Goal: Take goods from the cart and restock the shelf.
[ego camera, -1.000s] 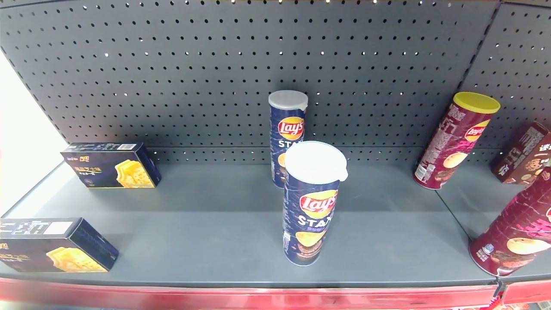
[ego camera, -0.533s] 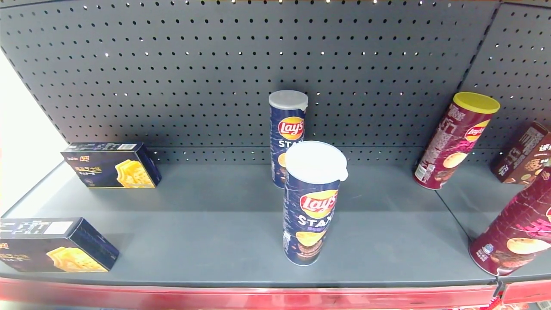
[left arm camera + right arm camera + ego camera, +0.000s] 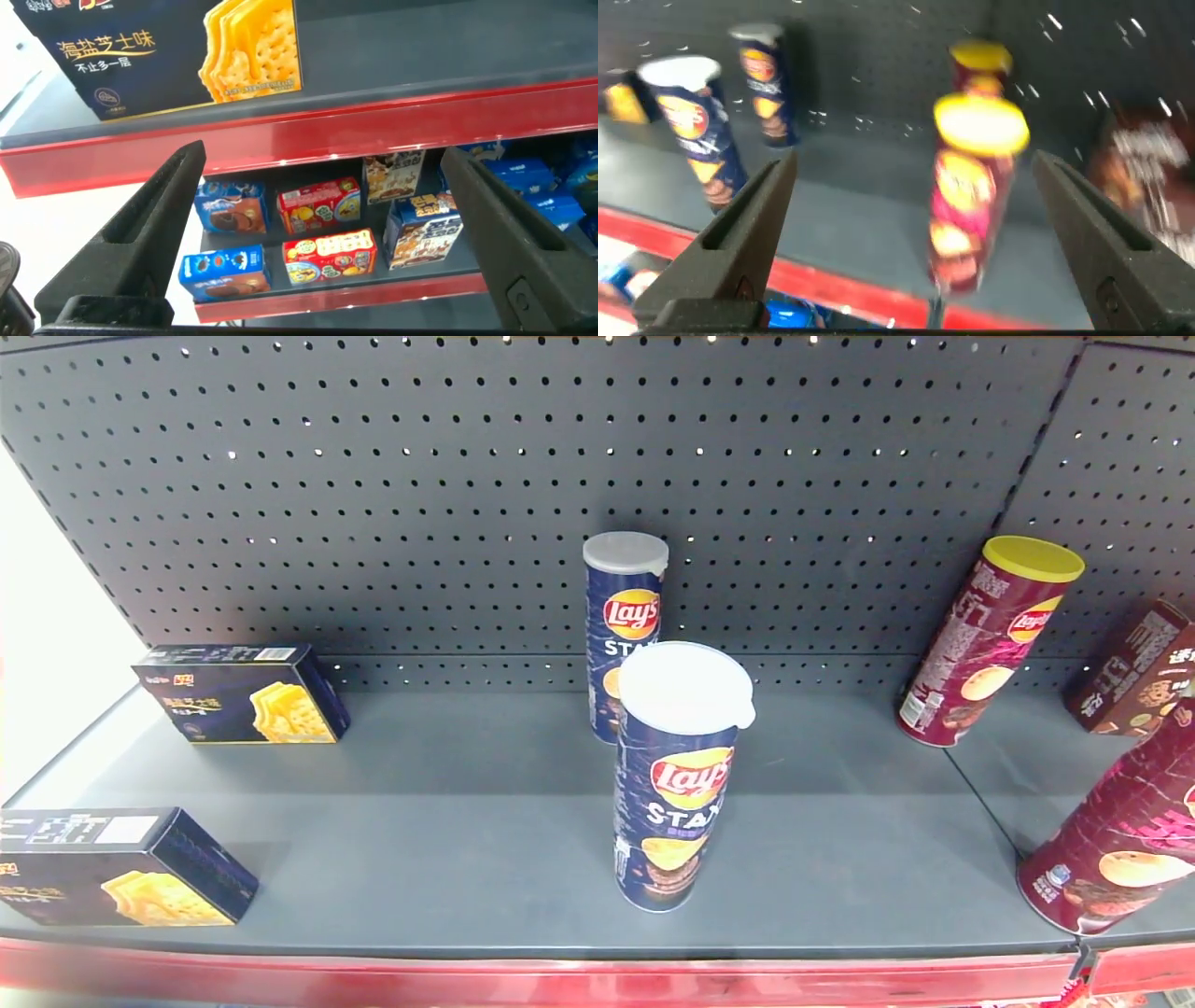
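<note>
Two navy chip cans stand upright mid-shelf, one near the front and one behind it by the pegboard. Two maroon chip cans with yellow lids stand at the right, one at the back and one at the front edge. Navy cracker boxes lie at the left, one at the back and one at the front. My left gripper is open below the shelf's red lip, under a cracker box. My right gripper is open before the shelf, facing a maroon can.
The grey shelf has free room between the boxes and the navy cans, and right of them. A brown cookie box leans at the far right. A lower shelf holds several small snack boxes. The pegboard backs the shelf.
</note>
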